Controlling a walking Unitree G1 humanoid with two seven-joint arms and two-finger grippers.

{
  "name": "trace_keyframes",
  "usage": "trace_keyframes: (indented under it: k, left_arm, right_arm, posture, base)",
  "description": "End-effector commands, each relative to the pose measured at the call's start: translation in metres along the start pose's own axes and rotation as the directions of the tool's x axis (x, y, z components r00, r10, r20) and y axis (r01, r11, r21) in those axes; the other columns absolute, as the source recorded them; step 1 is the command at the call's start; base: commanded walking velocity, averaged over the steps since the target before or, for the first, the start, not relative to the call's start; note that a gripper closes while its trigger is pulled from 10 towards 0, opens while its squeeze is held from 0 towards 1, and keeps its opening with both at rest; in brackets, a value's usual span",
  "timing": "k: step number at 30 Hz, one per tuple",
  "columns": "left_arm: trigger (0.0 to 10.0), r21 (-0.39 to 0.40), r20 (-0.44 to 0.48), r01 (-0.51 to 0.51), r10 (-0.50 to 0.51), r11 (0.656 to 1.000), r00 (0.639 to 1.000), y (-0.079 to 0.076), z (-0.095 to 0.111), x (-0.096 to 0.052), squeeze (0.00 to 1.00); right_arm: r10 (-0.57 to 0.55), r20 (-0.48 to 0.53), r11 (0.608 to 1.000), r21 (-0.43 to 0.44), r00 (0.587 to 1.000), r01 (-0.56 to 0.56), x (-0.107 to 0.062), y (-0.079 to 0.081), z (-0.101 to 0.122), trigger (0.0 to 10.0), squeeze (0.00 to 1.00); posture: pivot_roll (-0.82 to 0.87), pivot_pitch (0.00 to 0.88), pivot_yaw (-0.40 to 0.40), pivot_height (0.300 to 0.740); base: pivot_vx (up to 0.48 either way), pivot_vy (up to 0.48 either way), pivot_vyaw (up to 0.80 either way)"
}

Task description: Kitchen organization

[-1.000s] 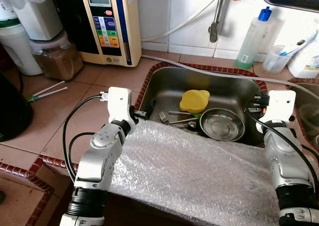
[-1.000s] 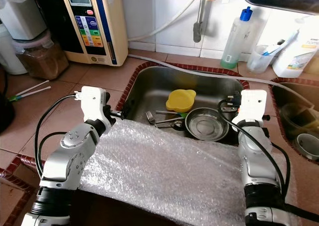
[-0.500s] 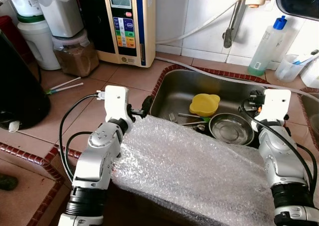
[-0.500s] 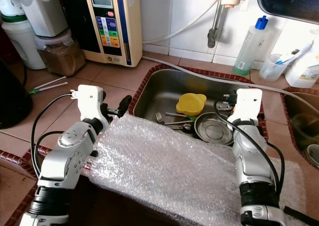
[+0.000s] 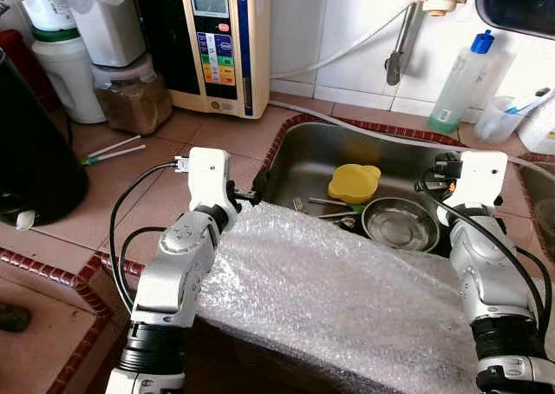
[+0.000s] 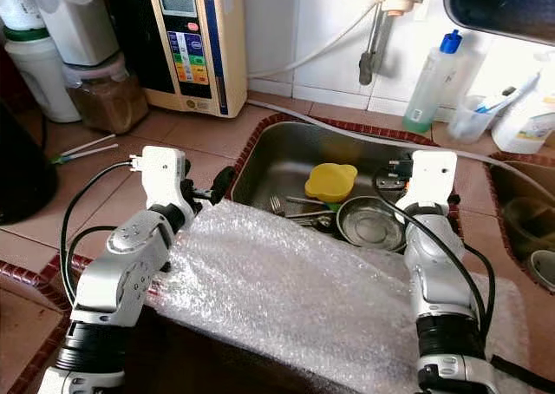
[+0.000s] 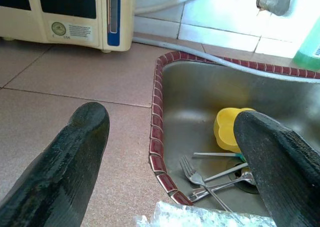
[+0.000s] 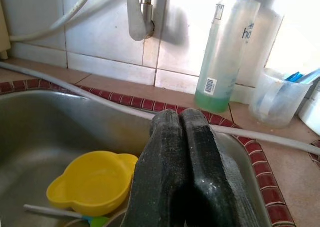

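Observation:
A steel sink (image 5: 316,147) holds a yellow bowl (image 5: 353,183), a round steel bowl (image 5: 399,225) and a few forks (image 7: 200,174). My left gripper (image 7: 170,122) stands open over the sink's left rim (image 7: 156,137), one finger above the tiled counter and the other above the basin, with nothing between them. My right gripper (image 8: 180,119) is shut and empty; it hangs over the right side of the basin, with the yellow bowl (image 8: 90,184) below and beside it. A sheet of bubble wrap (image 5: 347,294) lies across the near edge of the sink, between my two arms.
A cream water purifier (image 5: 221,38), a jar of brown powder (image 5: 130,99) and white containers stand at the back left. A tap (image 5: 399,51), a soap bottle (image 5: 460,77) and a plastic cup (image 5: 503,116) line the wall. A white hose (image 5: 347,121) runs along the sink's far rim. A black appliance (image 5: 35,164) stands at the left.
The whole picture has shifted because the camera moved. Both arms keep nearly the same places by the sink, and the things in the basin lie as before.

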State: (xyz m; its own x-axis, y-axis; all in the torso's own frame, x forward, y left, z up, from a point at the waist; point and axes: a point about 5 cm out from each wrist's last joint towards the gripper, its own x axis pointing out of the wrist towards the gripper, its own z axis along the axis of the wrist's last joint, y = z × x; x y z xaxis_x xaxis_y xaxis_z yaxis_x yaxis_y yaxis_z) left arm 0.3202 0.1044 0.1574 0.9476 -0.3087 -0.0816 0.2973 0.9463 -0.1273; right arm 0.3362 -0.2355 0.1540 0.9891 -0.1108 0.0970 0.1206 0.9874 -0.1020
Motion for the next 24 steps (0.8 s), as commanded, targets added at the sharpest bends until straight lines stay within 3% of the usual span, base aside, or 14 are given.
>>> trace_keyframes:
  k: [1, 12, 24]
  left_arm:
    - [10.0, 0.004, 0.000, -0.001, 0.001, 1.000, 1.000, -0.0008, 0.0039, 0.0020, 0.00]
    - [10.0, 0.008, 0.001, -0.003, 0.003, 1.000, 1.000, -0.0019, 0.0056, 0.0025, 0.00]
    - [10.0, 0.012, -0.003, -0.008, 0.008, 1.000, 1.000, 0.0009, 0.0049, 0.0027, 0.00]
  right_arm:
    - [-0.013, 0.025, 1.000, 0.010, 1.000, 0.013, 0.0044, -0.0021, 0.0085, 10.0, 0.00]
    - [-0.022, 0.031, 0.999, 0.029, 0.999, 0.021, 0.0064, -0.0021, 0.0118, 10.0, 0.00]
    - [-0.013, 0.027, 0.999, 0.037, 1.000, 0.012, 0.0069, 0.0007, 0.0106, 10.0, 0.00]
  posture:
    - [0.05, 0.000, 0.037, 0.740]
    - [0.05, 0.000, 0.036, 0.740]
    - [0.05, 0.000, 0.037, 0.740]
  base:
    - [0.000, 0.000, 0.00]
    - [0.000, 0.000, 0.00]
    - [-0.245, 0.000, 0.00]
